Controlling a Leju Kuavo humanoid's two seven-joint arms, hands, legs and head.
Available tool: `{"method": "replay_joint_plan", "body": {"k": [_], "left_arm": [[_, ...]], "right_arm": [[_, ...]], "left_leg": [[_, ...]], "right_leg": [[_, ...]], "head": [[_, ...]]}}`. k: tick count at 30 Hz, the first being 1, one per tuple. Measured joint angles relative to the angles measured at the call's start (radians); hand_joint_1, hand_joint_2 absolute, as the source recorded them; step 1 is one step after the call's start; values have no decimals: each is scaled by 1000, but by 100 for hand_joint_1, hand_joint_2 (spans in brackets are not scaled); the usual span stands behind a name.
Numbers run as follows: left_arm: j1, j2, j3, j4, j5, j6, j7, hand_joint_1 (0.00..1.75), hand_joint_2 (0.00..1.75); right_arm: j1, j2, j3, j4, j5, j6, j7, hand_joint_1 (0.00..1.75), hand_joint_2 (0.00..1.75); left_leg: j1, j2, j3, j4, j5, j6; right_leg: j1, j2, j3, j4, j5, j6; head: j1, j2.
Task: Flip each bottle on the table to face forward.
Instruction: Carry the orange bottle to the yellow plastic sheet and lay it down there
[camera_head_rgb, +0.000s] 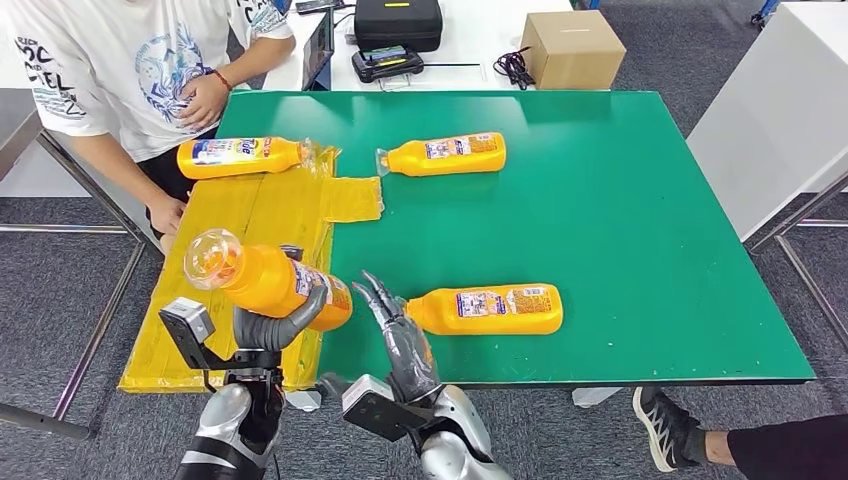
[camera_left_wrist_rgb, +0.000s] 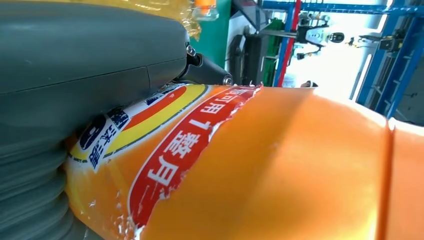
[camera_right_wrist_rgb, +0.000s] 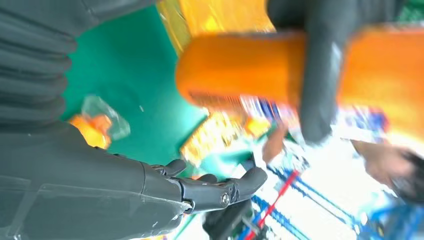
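My left hand (camera_head_rgb: 272, 325) grips an orange bottle (camera_head_rgb: 268, 280) and holds it tilted above the table's near left corner, clear cap toward the left. Its red and yellow label (camera_left_wrist_rgb: 165, 150) shows close up in the left wrist view. My right hand (camera_head_rgb: 395, 325) is open just right of it, fingers spread, beside the cap end of a second orange bottle (camera_head_rgb: 487, 309) lying near the front edge. Two more orange bottles lie further back: one (camera_head_rgb: 243, 156) on the yellow sheet, one (camera_head_rgb: 445, 154) on the green table (camera_head_rgb: 620, 220). The right wrist view shows the held bottle (camera_right_wrist_rgb: 240, 65).
A yellow sheet (camera_head_rgb: 250, 215) covers the table's left side. A person in a white T-shirt (camera_head_rgb: 120, 60) sits at the far left corner, one hand (camera_head_rgb: 165, 215) on the sheet's edge. A cardboard box (camera_head_rgb: 572, 48) and black case (camera_head_rgb: 398, 22) stand behind the table. Someone's shoe (camera_head_rgb: 660, 425) is at the front right.
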Motion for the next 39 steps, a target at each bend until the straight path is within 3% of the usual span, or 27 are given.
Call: {"method": "replay_joint_plan", "body": {"k": [9, 13, 17, 21, 25, 30, 39], "left_arm": [[-9, -6, 19, -1, -19, 21, -9, 175, 175], [-17, -6, 23, 0, -68, 76, -24, 175, 175], [-44, -2, 33, 13, -284, 251, -77, 175, 175], [-113, 32, 37, 70, -726, 480, -64, 175, 175], [-189, 70, 53, 159, -1020, 538, 6, 175, 175], [-266, 106, 104, 287, -1286, 546, 61, 175, 175], [-336, 145, 125, 446, -1310, 504, 97, 175, 175]], "right_arm": [[51, -15, -19, -135, -3, 0, 0, 0, 0], [63, -16, -22, -168, -9, -16, -23, 0, 0], [80, -16, -24, -241, -43, -46, -60, 0, 0], [81, -17, -32, -339, -102, -30, -67, 0, 0], [77, -18, -42, -392, -125, -7, -68, 0, 175], [71, -18, -48, -410, -141, 14, -73, 0, 175], [68, -18, -51, -421, -153, 37, -73, 0, 175]], "left_leg": [[0, 0, 0, 0, 0, 0], [0, 0, 0, 0, 0, 0], [0, 0, 0, 0, 0, 0], [0, -1, 0, 0, 0, 0], [0, 0, 1, 0, 1, 0], [0, 0, 1, 0, 1, 0], [0, -1, 0, 0, 1, -1]], "right_leg": [[0, 0, 0, 0, 0, 0], [0, 0, 0, 0, 0, 0], [0, 0, 0, 0, 0, 0], [0, 0, 1, 0, 0, 0], [0, 0, 1, 0, 1, 0], [0, 0, 1, 1, 1, 0], [0, 0, 1, 0, 0, 0]], "head": [[0, 0], [0, 0], [0, 0], [0, 0], [0, 0], [0, 0], [0, 0]]}}
